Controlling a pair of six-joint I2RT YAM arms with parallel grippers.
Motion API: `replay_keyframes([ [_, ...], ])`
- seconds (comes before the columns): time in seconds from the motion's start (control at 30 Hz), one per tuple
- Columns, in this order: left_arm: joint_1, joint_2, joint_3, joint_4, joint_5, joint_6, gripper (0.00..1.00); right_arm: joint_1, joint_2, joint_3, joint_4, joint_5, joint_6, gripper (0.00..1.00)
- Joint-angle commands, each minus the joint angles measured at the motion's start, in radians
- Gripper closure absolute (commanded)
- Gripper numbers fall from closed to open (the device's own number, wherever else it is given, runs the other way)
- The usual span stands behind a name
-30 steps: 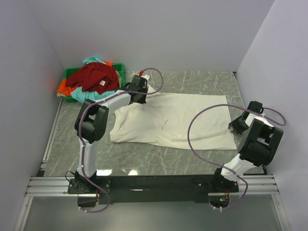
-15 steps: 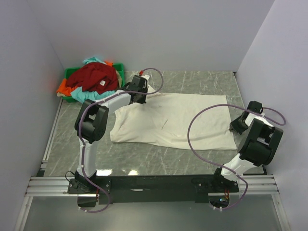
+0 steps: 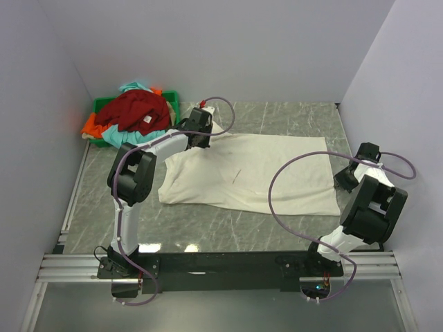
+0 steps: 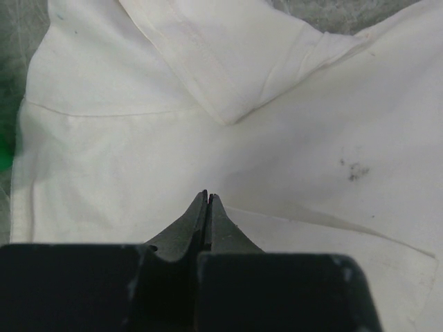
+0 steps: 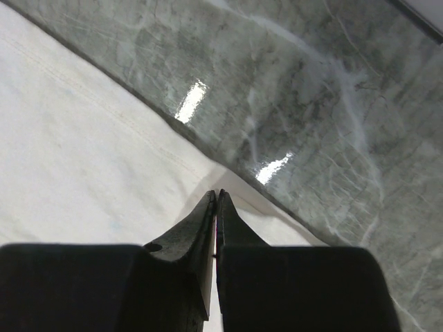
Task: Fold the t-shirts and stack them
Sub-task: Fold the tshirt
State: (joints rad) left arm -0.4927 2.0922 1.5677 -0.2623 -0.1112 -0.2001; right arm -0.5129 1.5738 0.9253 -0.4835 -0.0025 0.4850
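Right hand (image 5: 216,192) has just closed onto the cream-white t-shirt (image 3: 256,173) hem; left hand (image 4: 207,196), nearer the green bin (image 3: 172,99), pinches its collar end; shirt lies lengthwise away from the bin on the surface (image 3: 291,117).

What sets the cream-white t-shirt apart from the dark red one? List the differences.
The cream-white t-shirt lies spread on the table; the dark red t-shirt sits bunched atop the pile in the green bin. The left gripper and right gripper pinch the cream-white one; neither touches the dark red one. Both are unfolded.
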Motion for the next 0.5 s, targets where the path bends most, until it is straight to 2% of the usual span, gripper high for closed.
replay_keyframes([
  [0.0, -0.003, -0.008, 0.041, 0.06, -0.022, 0.011, 1.0, 0.001, -0.041, 0.026, -0.007, 0.049, -0.002, 0.95],
  [0.47, -0.003, -0.049, 0.009, 0.095, -0.071, 0.005, 1.0, -0.004, -0.074, -0.003, -0.012, 0.101, 0.0, 1.0],
])
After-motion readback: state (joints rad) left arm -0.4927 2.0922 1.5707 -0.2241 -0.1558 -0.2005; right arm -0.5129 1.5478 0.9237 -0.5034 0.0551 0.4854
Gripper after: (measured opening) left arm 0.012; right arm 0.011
